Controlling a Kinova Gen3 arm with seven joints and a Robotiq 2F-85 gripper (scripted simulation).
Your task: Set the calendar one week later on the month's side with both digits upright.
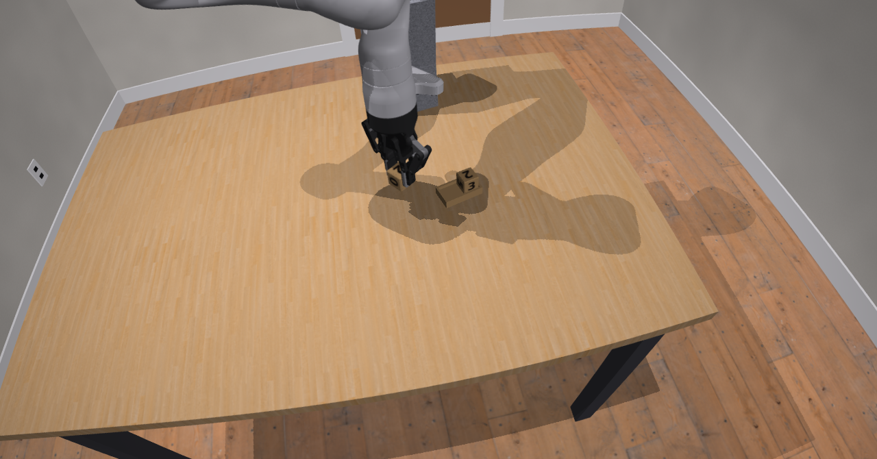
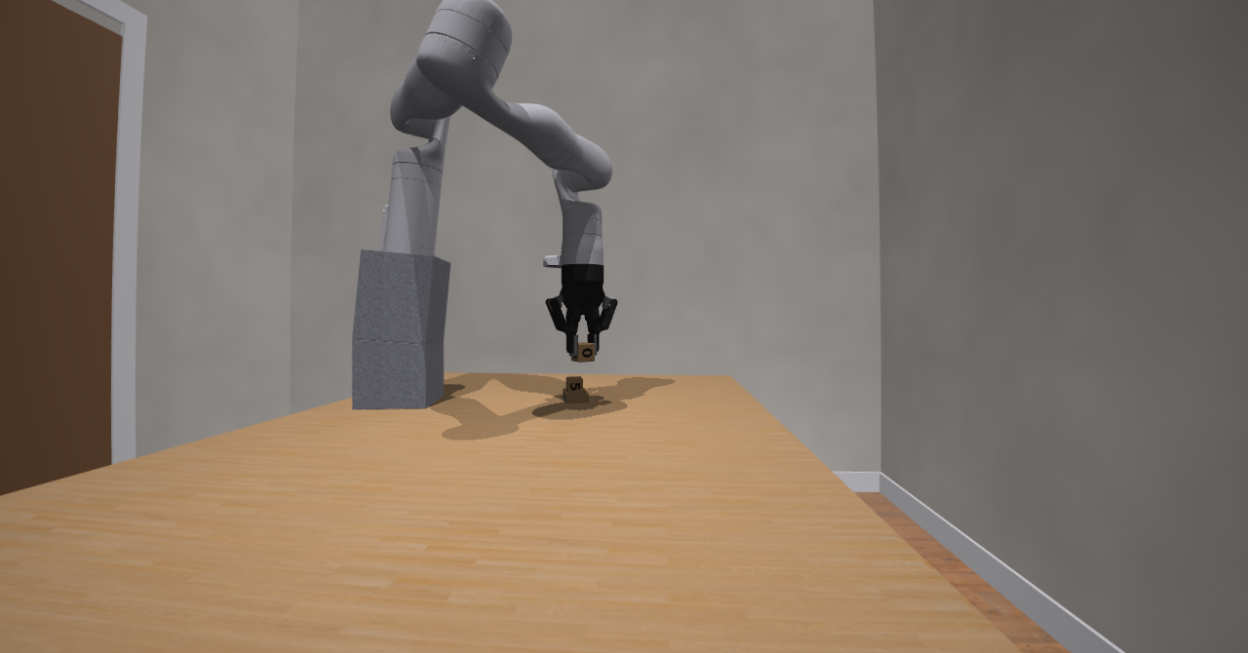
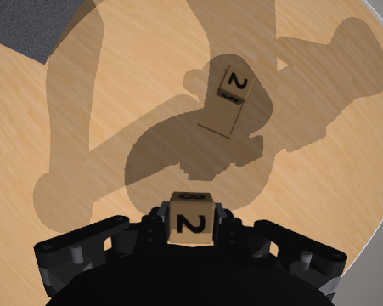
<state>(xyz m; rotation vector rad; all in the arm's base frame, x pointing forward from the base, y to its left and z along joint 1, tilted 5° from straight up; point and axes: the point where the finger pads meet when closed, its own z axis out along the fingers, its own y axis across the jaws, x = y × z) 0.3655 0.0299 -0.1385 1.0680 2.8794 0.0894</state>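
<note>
Calendar tray [image 1: 464, 199] [image 2: 575, 397] [image 3: 221, 114] lies on the table [image 1: 245, 259] [image 2: 524, 510] [image 3: 13, 127], its long axis slanting lower-left to upper-right in my wrist view, one cube [image 1: 467, 181] [image 2: 573, 384] [image 3: 237, 82] at the upper end. My gripper [image 1: 399, 177] [image 2: 583, 351] [image 3: 191, 213] grasps the other cube [image 1: 394, 180] [image 2: 587, 352] [image 3: 192, 225] above the table.

Two cubes [image 1: 467, 180] [image 2: 573, 385] [image 3: 236, 82], apparently one tray [image 1: 456, 195] [image 2: 575, 397] [image 3: 221, 116], one gripper [image 1: 401, 165] [image 2: 582, 348] [image 3: 191, 213].

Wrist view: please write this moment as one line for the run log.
claw: shut on one cube | held cube: raised above table | other cube: in tray | placing: not done
</note>
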